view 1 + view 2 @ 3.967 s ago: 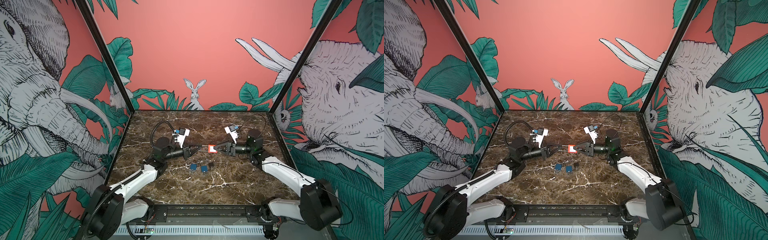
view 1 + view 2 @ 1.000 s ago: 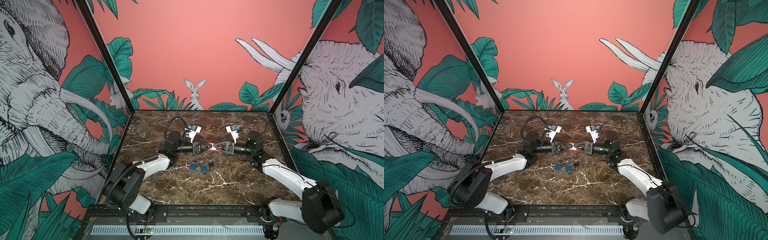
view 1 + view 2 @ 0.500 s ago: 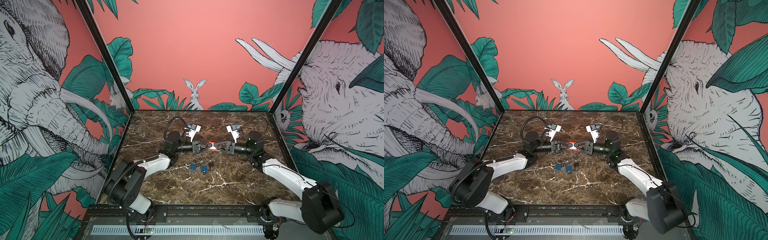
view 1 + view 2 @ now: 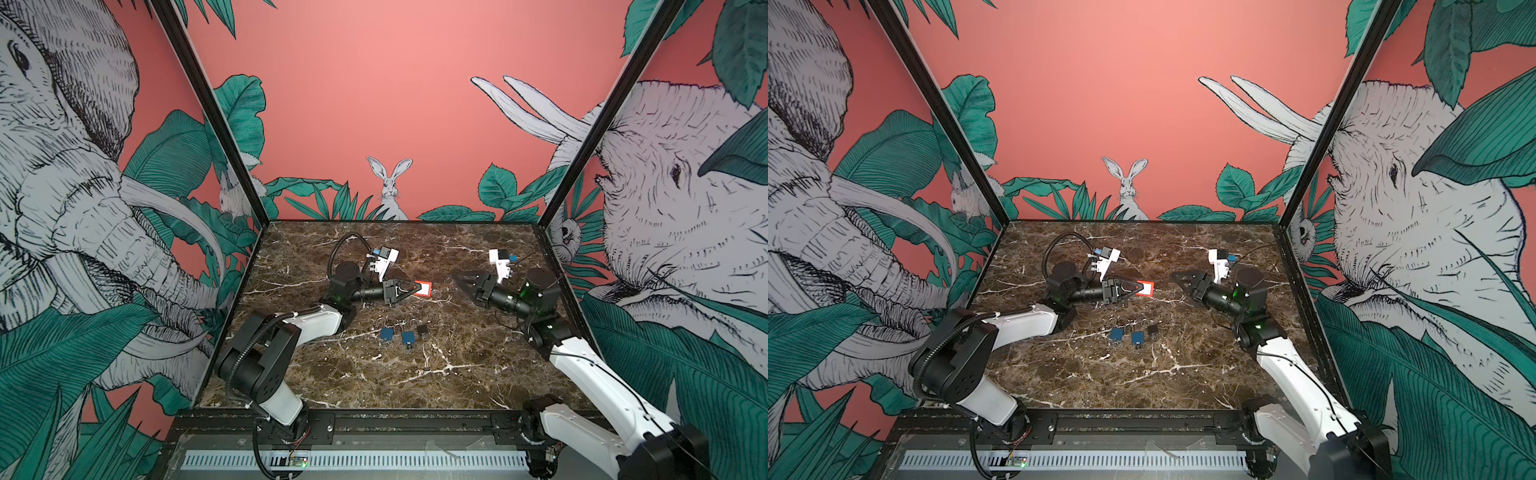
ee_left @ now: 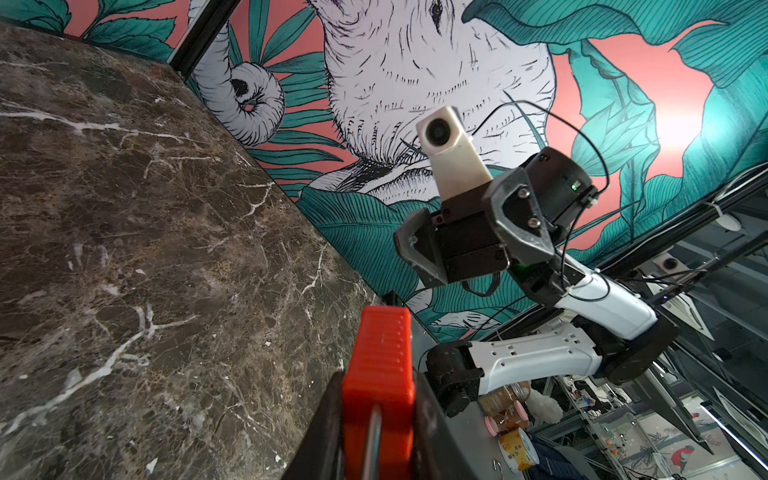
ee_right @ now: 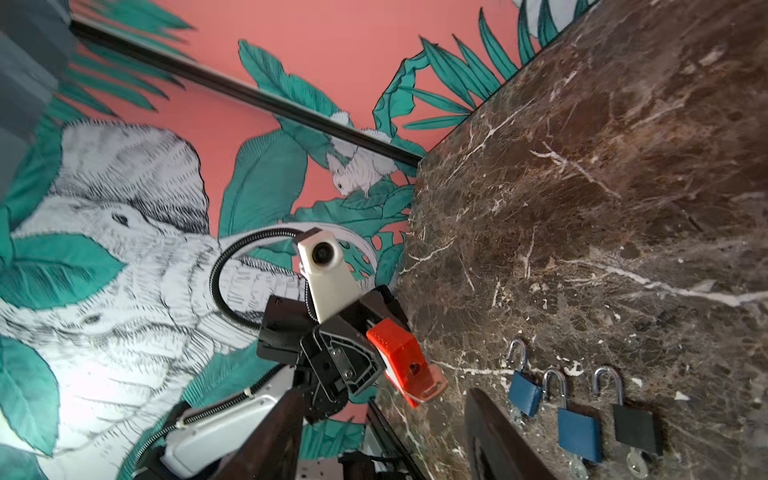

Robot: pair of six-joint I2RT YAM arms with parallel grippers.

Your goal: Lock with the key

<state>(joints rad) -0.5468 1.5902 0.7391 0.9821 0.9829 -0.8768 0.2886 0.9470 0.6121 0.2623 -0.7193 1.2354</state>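
At mid-frame the left gripper (image 4: 415, 287) is clamping the red plastic padlock (image 4: 424, 288). To its right, the right gripper (image 4: 460, 283) is gaping empty. The padlock's keyhole is showing no key, so locking is probably pending.

The red padlock (image 4: 424, 289) is pinched above the surface (image 4: 415, 374) in the left hand (image 4: 415, 287), its ribbed body pointing to 3 o'clock. At its 6 o'clock, two blue padlocks (image 4: 387, 333) and a black padlock (image 4: 422, 329) lie in a row, with keys (image 6: 578, 466) in their bases.
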